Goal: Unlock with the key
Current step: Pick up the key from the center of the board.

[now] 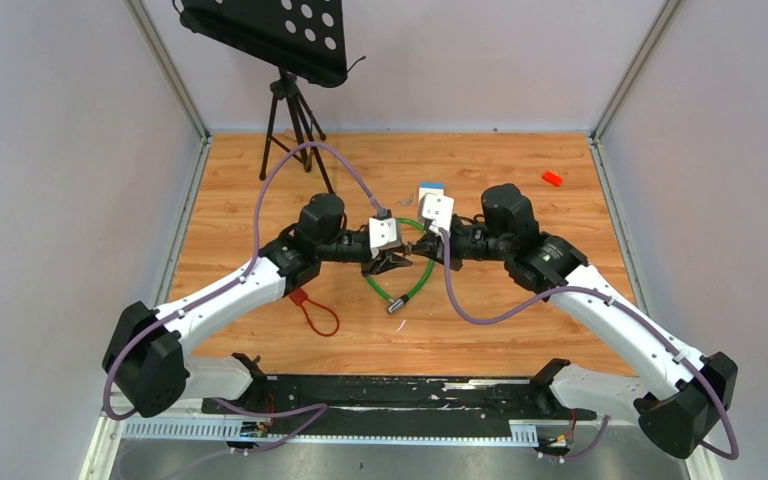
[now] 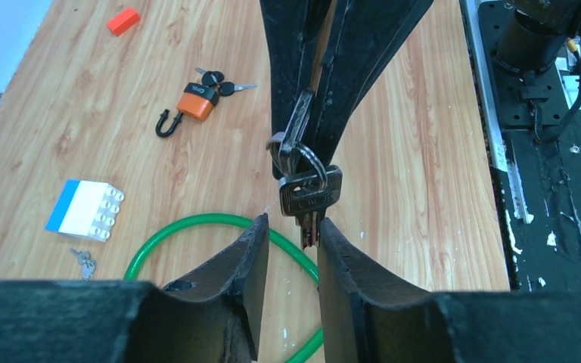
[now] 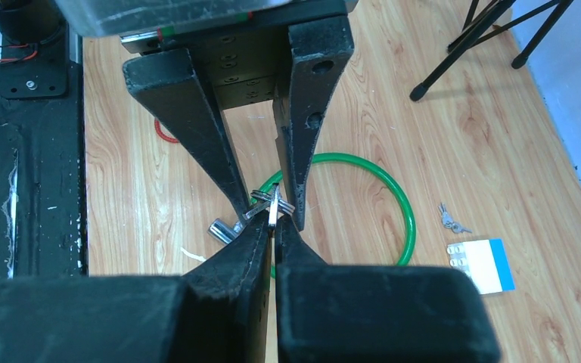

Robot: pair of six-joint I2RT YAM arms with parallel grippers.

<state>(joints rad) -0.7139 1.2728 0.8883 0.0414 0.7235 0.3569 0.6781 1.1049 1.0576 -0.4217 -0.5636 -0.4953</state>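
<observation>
A bunch of silver keys on a ring (image 2: 310, 193) hangs from my right gripper (image 3: 275, 221), which is shut on it above the table's middle. My left gripper (image 2: 293, 227) is open, its fingertips on either side of the hanging key blade; the blade lies close to the right-hand finger (image 2: 333, 249). In the top view the two grippers meet over the green cable lock (image 1: 405, 285), whose metal end (image 1: 397, 305) lies on the wood. The loop also shows in the right wrist view (image 3: 393, 197). An orange padlock (image 2: 197, 102) with its own keys lies farther off.
A white and blue block (image 1: 430, 188) and a small pair of keys (image 2: 85, 261) lie near the green loop. A red cable loop (image 1: 320, 315) lies by the left arm. A red block (image 1: 552, 178) sits at the back right. A music stand tripod (image 1: 295, 125) stands at the back left.
</observation>
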